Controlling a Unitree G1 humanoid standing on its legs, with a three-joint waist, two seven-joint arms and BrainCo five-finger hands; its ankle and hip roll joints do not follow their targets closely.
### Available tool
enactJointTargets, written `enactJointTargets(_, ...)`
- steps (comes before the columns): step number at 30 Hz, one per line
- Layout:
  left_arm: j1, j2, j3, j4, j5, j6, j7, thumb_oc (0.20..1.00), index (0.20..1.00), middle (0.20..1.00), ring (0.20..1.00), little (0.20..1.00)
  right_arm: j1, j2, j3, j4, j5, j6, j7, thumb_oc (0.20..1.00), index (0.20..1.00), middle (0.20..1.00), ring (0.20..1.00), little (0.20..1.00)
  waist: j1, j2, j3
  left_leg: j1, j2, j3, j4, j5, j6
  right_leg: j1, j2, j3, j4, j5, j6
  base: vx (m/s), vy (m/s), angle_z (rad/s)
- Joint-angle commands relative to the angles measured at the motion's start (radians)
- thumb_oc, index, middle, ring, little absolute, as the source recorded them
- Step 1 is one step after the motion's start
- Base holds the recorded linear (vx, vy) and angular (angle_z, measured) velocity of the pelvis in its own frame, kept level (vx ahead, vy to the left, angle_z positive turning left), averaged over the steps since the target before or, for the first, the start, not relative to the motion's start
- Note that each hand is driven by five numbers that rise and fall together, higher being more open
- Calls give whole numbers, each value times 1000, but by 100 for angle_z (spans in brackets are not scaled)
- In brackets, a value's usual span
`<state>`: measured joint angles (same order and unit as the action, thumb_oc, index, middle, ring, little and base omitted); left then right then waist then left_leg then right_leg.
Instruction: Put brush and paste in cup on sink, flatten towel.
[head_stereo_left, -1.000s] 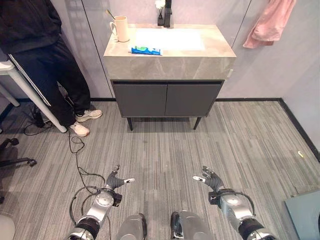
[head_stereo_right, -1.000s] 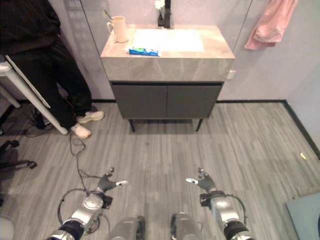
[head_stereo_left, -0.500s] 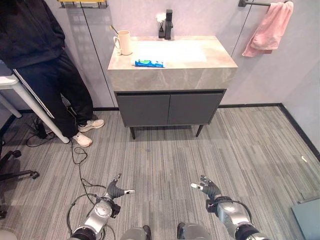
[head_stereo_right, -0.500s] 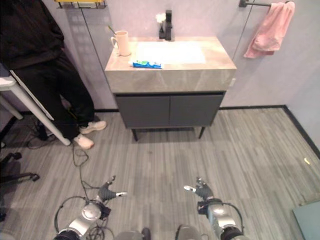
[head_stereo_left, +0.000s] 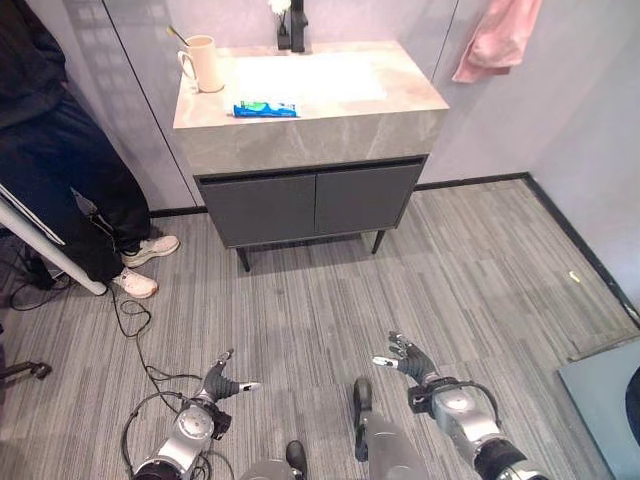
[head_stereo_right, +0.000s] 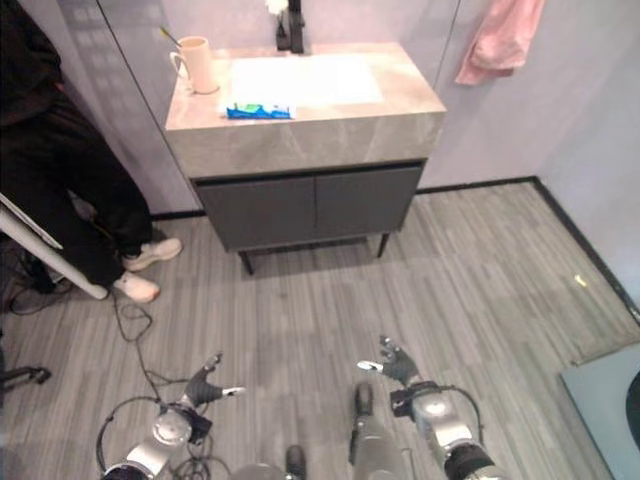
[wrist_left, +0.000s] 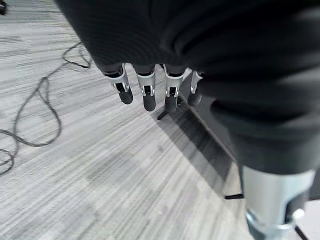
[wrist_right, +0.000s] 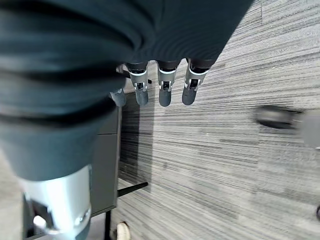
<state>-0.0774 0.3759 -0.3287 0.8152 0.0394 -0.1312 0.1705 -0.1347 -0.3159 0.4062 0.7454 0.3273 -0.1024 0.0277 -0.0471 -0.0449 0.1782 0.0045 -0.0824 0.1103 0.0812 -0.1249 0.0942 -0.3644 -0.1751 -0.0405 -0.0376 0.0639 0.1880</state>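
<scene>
A cream cup (head_stereo_left: 204, 62) with a brush standing in it sits on the back left corner of the stone sink counter (head_stereo_left: 310, 115). A blue and green paste tube (head_stereo_left: 265, 109) lies flat on the counter in front of the cup, beside the white basin (head_stereo_left: 305, 76). A pink towel (head_stereo_left: 497, 38) hangs bunched on the wall to the right of the sink. My left hand (head_stereo_left: 218, 381) and right hand (head_stereo_left: 408, 357) hang low over the floor, far from the sink, fingers relaxed and holding nothing.
A person in dark clothes and white shoes (head_stereo_left: 60, 185) stands left of the cabinet by a white table leg (head_stereo_left: 50, 262). Cables (head_stereo_left: 125, 315) trail on the striped grey floor. A grey mat (head_stereo_left: 605, 400) lies at the lower right.
The camera has swung, so the sink sits further left and higher in view and the towel bar is cut off. Both hands stay low, open and empty.
</scene>
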Motion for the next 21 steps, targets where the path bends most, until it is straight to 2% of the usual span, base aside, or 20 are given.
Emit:
enactJointTargets(1,-19,17,-16,-47,5,-42,-9,1000,1000,1000,1000,1000,-37,-20,4,-4,-47,-16,3,1000,1000,1000,1000,1000,-20,-10,-18,152,-14,-67,-43,-61,-84,22,26,53,53,185,8,395,-124,48)
enactJointTargets(4,-35,-1,-37,-15,10,-43,-6,1000,1000,1000,1000,1000,-22,-35,9,-9,-62,-19,7,1000,1000,1000,1000,1000,-31,9,-53,176,16,-105,-31,-45,-99,27,74,45,95,171,-13,376,-162,85)
enactJointTargets(6,-44,-6,-51,1,11,-42,-9,1000,1000,1000,1000,1000,-9,-46,19,-8,-84,-19,10,1000,1000,1000,1000,1000,-42,24,-67,187,44,-127,-4,-19,-124,35,107,17,130,128,-37,368,-188,44)
enactJointTargets(7,-49,-10,-60,12,13,-42,-11,1000,1000,1000,1000,1000,-6,-51,23,-6,-100,-20,7,1000,1000,1000,1000,1000,-44,29,-72,183,60,-133,21,18,-144,49,123,4,138,111,-50,344,-192,28)
enactJointTargets(9,-68,-14,-80,21,18,-39,-12,1000,1000,1000,1000,1000,-4,-60,31,-4,-130,-24,-3,1000,1000,1000,1000,1000,-44,36,-74,142,93,-131,137,151,-199,89,145,-25,139,83,-77,295,-207,37)
enactJointTargets(11,-98,-15,-98,30,17,-39,-4,1000,1000,1000,1000,1000,2,-67,29,-19,-116,-31,-12,1000,1000,1000,1000,1000,-52,19,-62,56,121,-95,303,226,-226,129,134,-48,129,62,-101,254,-222,33)
enactJointTargets(13,-123,-19,-116,41,10,-36,4,1000,1000,1000,1000,1000,6,-74,44,-23,-124,-28,-18,1000,1000,1000,1000,1000,-49,0,-40,-5,152,-26,336,232,-217,167,123,-63,125,31,-119,221,-187,14)
enactJointTargets(15,-146,-29,-134,50,13,-39,13,1000,1000,1000,1000,1000,2,-76,57,-1,-138,-26,-26,1000,1000,1000,1000,1000,-36,-12,-27,-89,146,31,293,172,-193,204,111,-71,113,10,-116,205,-85,35)
enactJointTargets(16,-147,-30,-135,51,13,-39,13,1000,1000,1000,1000,1000,2,-76,57,0,-139,-27,-26,1000,1000,1000,1000,1000,-34,-9,-26,-88,148,33,299,165,-192,205,113,-70,115,7,-114,299,-4,26)
enactJointTargets(17,-148,-30,-138,50,12,-42,12,1000,1000,1000,1000,1000,2,-75,67,5,-149,-23,-28,1000,1000,1000,1000,1000,-20,-12,-26,-176,141,78,183,117,-165,241,102,-69,96,-7,-100,311,51,13)
enactJointTargets(18,-144,-31,-137,53,8,-42,11,1000,1000,1000,1000,1000,5,-73,70,9,-156,-23,-28,1000,1000,1000,1000,1000,-14,-8,-29,-194,145,84,135,124,-164,252,102,-68,96,-17,-96,457,100,12)
enactJointTargets(19,-136,-31,-127,49,-5,-45,9,1000,1000,1000,1000,1000,10,-70,77,15,-167,-24,-28,1000,1000,1000,1000,1000,-1,7,-32,-230,153,75,30,204,-178,277,114,-63,87,-33,-92,411,136,-1)
enactJointTargets(20,-128,-28,-123,41,-14,-46,9,1000,1000,1000,1000,1000,14,-68,84,17,-175,-24,-27,1000,1000,1000,1000,1000,18,14,-29,-250,164,36,-40,264,-189,308,121,-46,81,-45,-91,423,152,-3)
enactJointTargets(21,-123,-27,-123,35,-19,-49,11,1000,1000,1000,1000,1000,14,-66,89,25,-184,-23,-28,1000,1000,1000,1000,1000,30,22,-30,-266,176,6,-84,291,-197,326,125,-32,77,-55,-90,406,151,-35)
